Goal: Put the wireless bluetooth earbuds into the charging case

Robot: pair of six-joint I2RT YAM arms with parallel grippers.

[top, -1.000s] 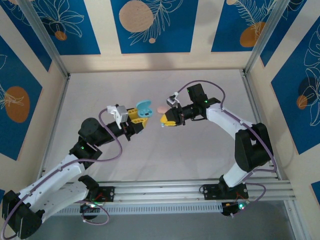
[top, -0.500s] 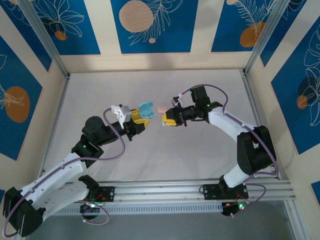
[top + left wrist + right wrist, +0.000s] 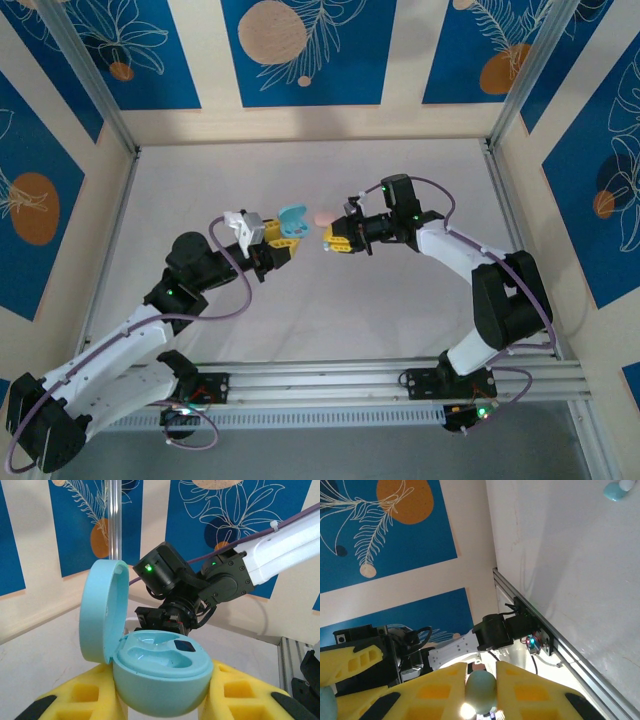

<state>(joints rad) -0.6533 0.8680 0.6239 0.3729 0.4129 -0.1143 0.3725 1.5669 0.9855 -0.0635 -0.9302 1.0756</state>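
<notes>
The left gripper (image 3: 278, 236) is clamped narrow on the base of the case (image 3: 160, 675), held above the table (image 3: 400, 330) near its middle. The right gripper (image 3: 333, 240) faces it from lower down. Its yellow fingers (image 3: 440, 690) are nearly closed on one earbud (image 3: 481, 689).

Key relation: the case lies well above the right fingertips, to that arm's left, with a clear gap between the two. The right arm carries the earbud, so it is the one to close the gap. The left arm only presents the case.

Case orientation, as seen from the left wrist:
- The lid (image 3: 100, 615) stands open and near upright on its hinge, along one long side.
- The two wells (image 3: 150, 655) lie side by side along that side, facing up. Both look empty.
- The right gripper approaches from the side away from the left wrist camera.

Earbud: small, rounded and pale blue-green, with only its rounded top showing between the pads. Which way its stem points cannot be told.

Case: light blue, smooth and egg-shaped.

A pink item (image 3: 322, 217) lies on the table just behind the gap. Its identity cannot be told.

Judgement: insertion is not yet done. The earbud must pass over the rim and descend into a well.
</notes>
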